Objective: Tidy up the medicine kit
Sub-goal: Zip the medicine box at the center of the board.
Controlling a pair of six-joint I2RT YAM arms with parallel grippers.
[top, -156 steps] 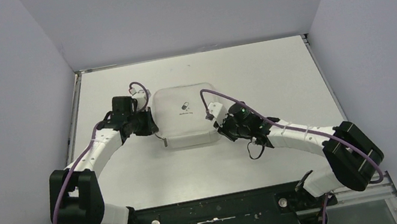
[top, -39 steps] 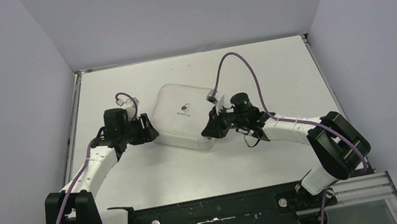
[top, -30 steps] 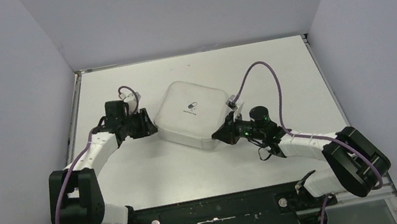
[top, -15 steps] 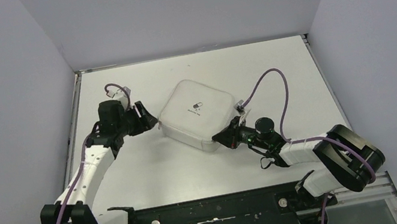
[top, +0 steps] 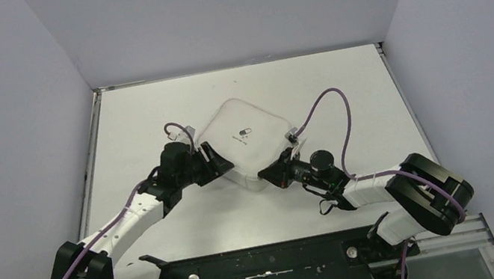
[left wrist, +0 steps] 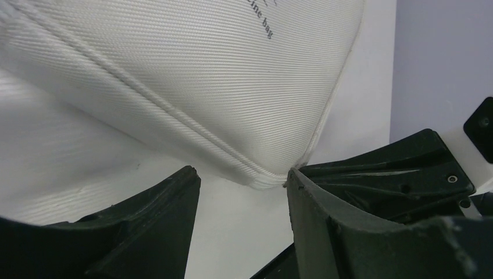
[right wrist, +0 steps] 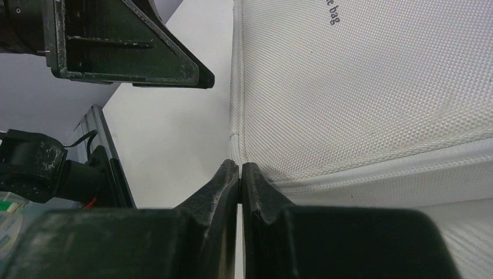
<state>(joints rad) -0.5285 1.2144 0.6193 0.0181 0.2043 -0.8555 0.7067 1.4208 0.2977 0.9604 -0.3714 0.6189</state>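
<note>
The left gripper (top: 216, 161) is at the near left side of the medicine kit (top: 260, 145). Its two black fingers (left wrist: 145, 232) are spread apart. In the wrist view, a round corner of the kit shows in the gap between them. The fingers grip nothing.

The medicine kit lies flat on the white table (top: 342, 93), between the two grippers. It is a pale white-grey square with soft round corners. It is turned like a diamond, so one corner points at the arms. On its top is a small dark pill logo (top: 244, 133) with tiny dark letters under it. Up close its skin looks woven, with lots of fine little ridges. A thick stitched seam (left wrist: 192, 125) runs around the edge. The kit is closed.

The right gripper (top: 270, 173) is at the kit's near corner. Its fingers are pressed tight together, and their tips touch the seam there. I cannot tell if something thin is caught between them.
</note>
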